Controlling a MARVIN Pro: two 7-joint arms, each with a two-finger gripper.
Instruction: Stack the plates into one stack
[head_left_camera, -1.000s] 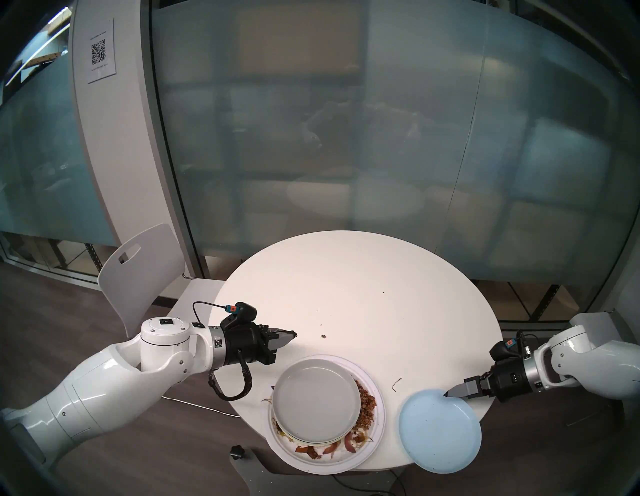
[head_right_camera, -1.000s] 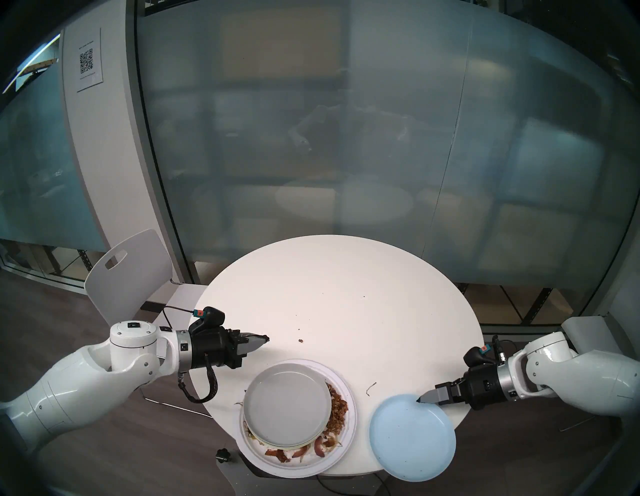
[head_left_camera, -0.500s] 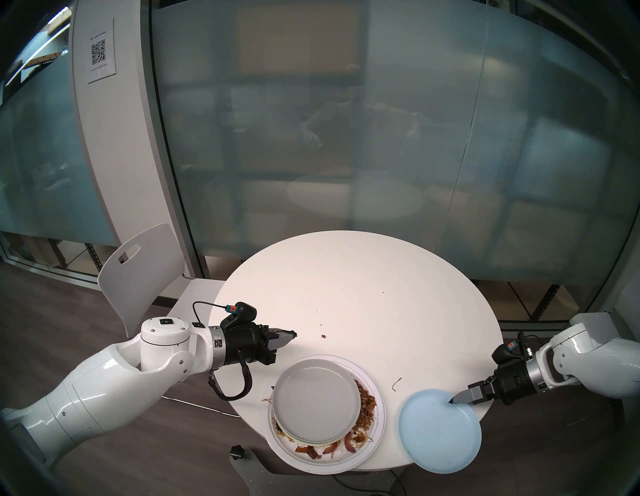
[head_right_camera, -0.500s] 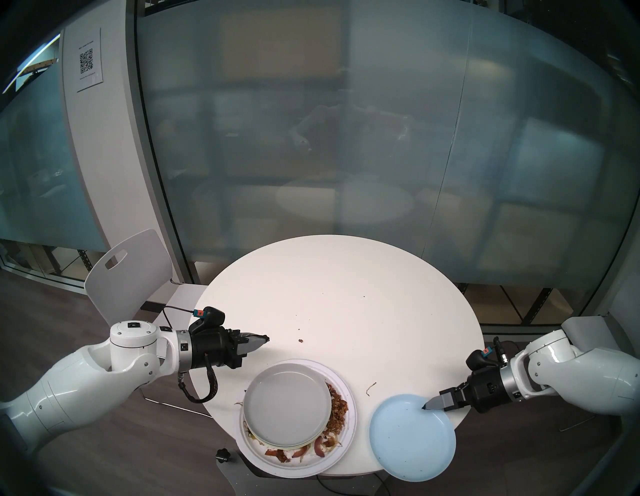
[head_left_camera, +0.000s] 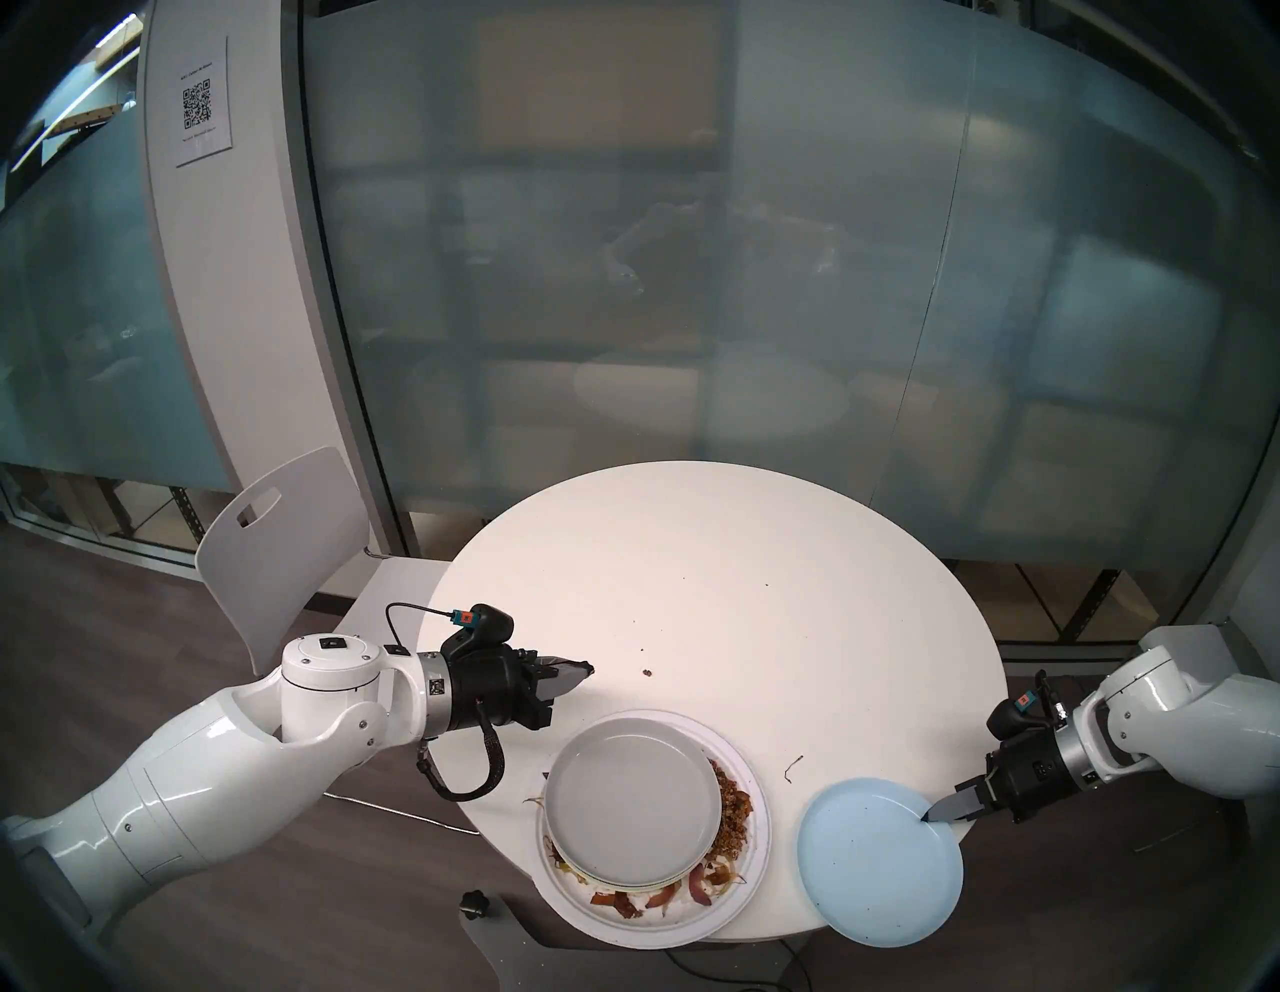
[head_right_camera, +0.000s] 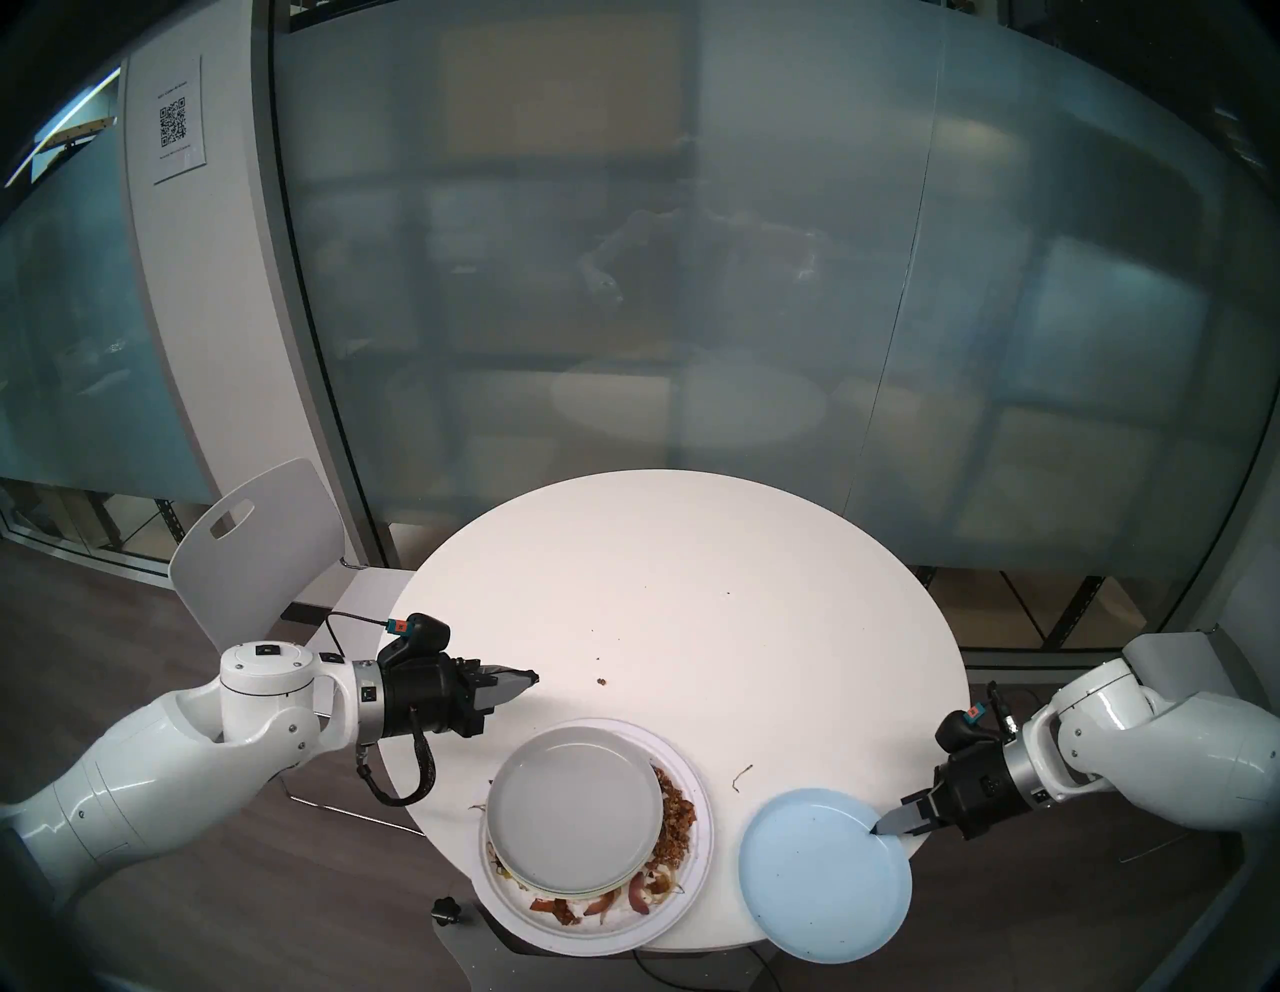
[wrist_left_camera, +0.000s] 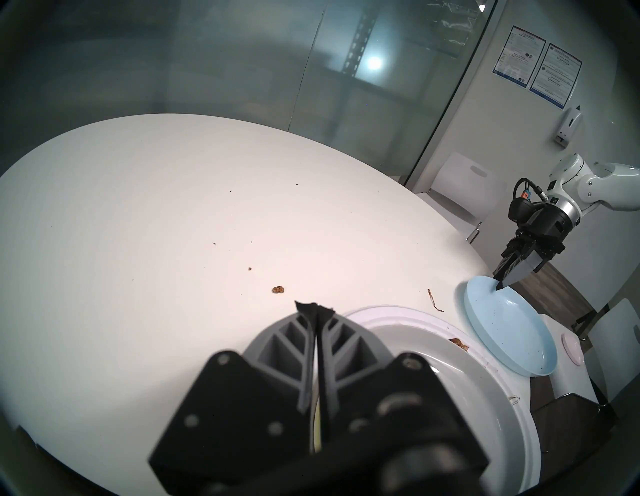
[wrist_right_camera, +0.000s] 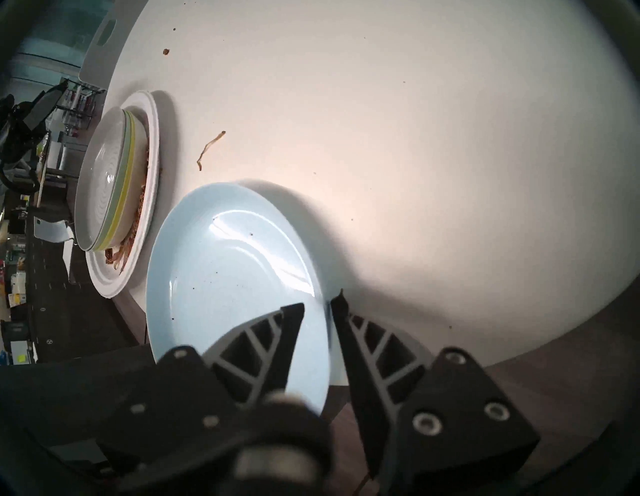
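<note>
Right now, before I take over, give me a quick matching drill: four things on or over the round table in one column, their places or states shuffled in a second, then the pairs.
Column one:
1. round light blue plate
2. round grey plate
3. left hand
4. large white paper plate strewn with food

Column two:
A. shut, holding nothing, above the table
B. bottom of the pile
C. top of the pile
D. overhanging the table edge, its rim between the right hand fingers

Pairs: 1-D, 2-C, 3-A, 4-B
</note>
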